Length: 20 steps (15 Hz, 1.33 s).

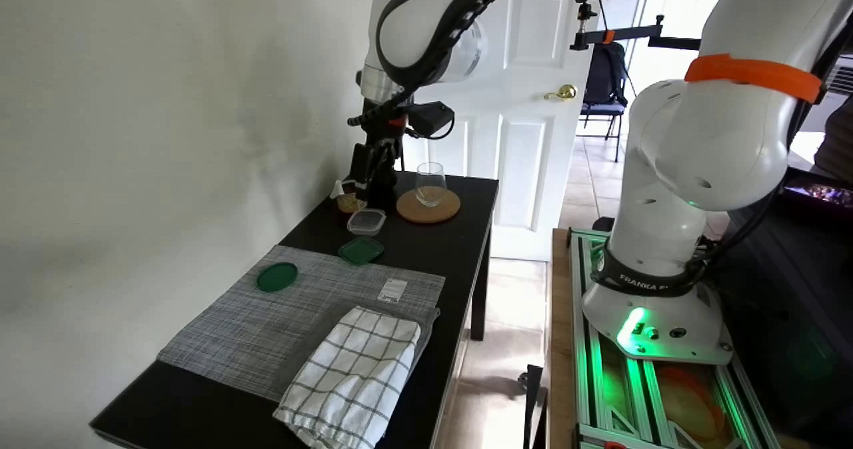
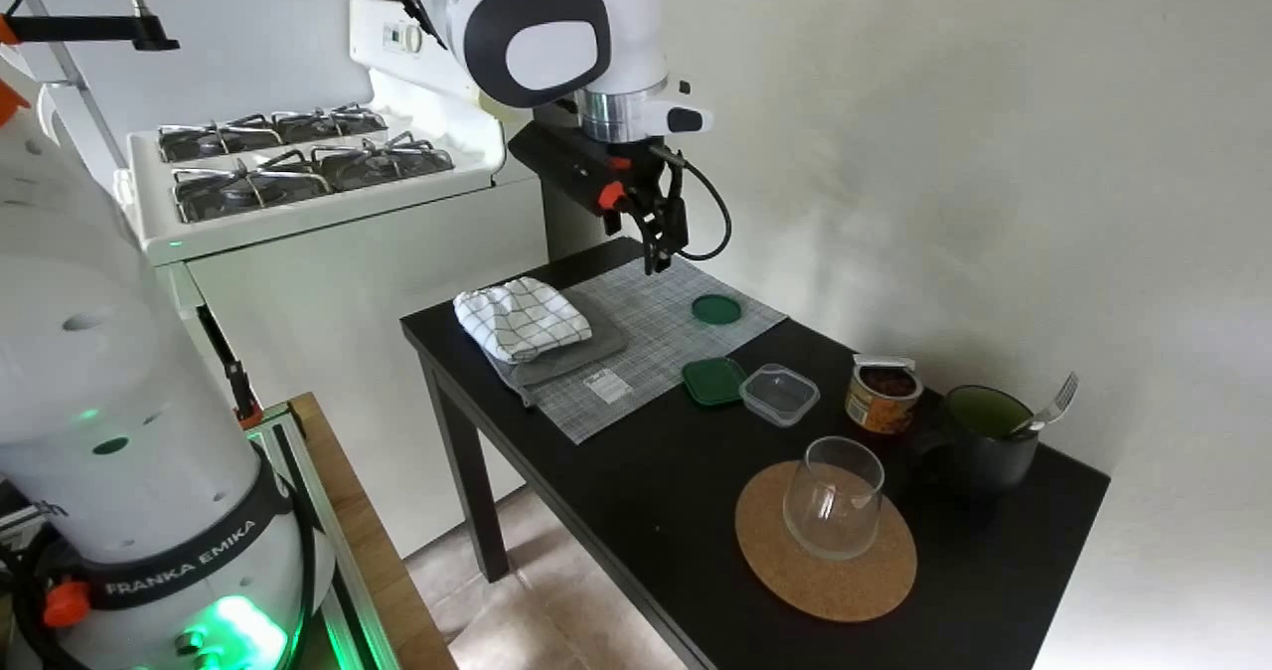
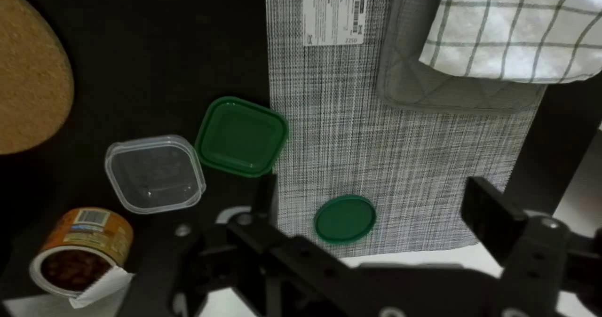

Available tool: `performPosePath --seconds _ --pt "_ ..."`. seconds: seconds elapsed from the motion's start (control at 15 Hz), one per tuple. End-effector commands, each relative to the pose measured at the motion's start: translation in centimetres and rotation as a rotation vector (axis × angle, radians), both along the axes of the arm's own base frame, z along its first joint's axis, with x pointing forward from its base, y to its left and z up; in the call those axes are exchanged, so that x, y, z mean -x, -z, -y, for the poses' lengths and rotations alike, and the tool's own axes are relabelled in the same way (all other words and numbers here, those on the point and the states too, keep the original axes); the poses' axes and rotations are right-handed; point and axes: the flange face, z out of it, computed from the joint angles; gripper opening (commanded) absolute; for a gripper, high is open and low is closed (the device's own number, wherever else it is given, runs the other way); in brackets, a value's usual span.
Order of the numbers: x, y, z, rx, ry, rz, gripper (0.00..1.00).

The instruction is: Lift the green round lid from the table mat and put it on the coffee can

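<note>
On the black table [image 2: 616, 491]: the green round lid [image 3: 344, 219] lies flat on the grey table mat [image 3: 324, 91], toward the wall [image 2: 944, 153], well apart from the coffee can [image 2: 874, 414].
Gripper [image 3: 374, 194]: raised above the table, its fingers [image 3: 494, 213] spread wide apart; in the wrist view the round lid shows in the gap, farther below.
Robot collar [image 2: 179, 559]: "FRANKA EMIKA" reads in full in an exterior view.
Mat sticker [image 3: 335, 20]: white, with a barcode and fine print too small to make out.
Can label [image 3: 99, 230]: the wrist view picks up a barcode here too; the wording is blurred. A flap [image 3: 103, 286] hangs bent back at the rim, brown contents [image 3: 73, 269] inside.
Square green lid [image 3: 242, 136]: overlaps the mat's edge, just beside a clear container [image 3: 155, 176].
Glass [image 2: 835, 511]: stands on a cork disc [image 2: 855, 590] in both exterior views; the wrist view catches only part of the disc.
Mug [image 2: 989, 463]: dark, a fork [image 2: 1055, 407] in it, shown in an exterior view.
Gas stove [image 2: 338, 252]: seen only in an exterior view.
White door [image 1: 513, 122]: brass-handled, seen only in an exterior view.
</note>
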Motion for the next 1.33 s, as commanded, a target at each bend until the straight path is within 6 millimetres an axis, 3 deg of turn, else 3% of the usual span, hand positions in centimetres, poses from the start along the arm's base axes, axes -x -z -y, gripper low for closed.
performPosePath --seconds 0.0,0.27,0.33,0.53,1.0,1.27 --pt "-3.7 3.5 1.0 -0.001 -0.109 0.001 1.0" --pt "-8.2 7.5 3.2 -0.083 -0.09 -0.058 1.0" --pt "-5.4 5.4 2.6 -0.027 -0.081 -0.032 1.0" --pt "-7.8 7.5 3.3 -0.051 -0.08 -0.049 1.0" --pt "-8.3 7.6 3.1 -0.053 -0.081 -0.049 1.0" --pt "-12.7 9.3 2.6 -0.041 0.083 -0.022 1.0"
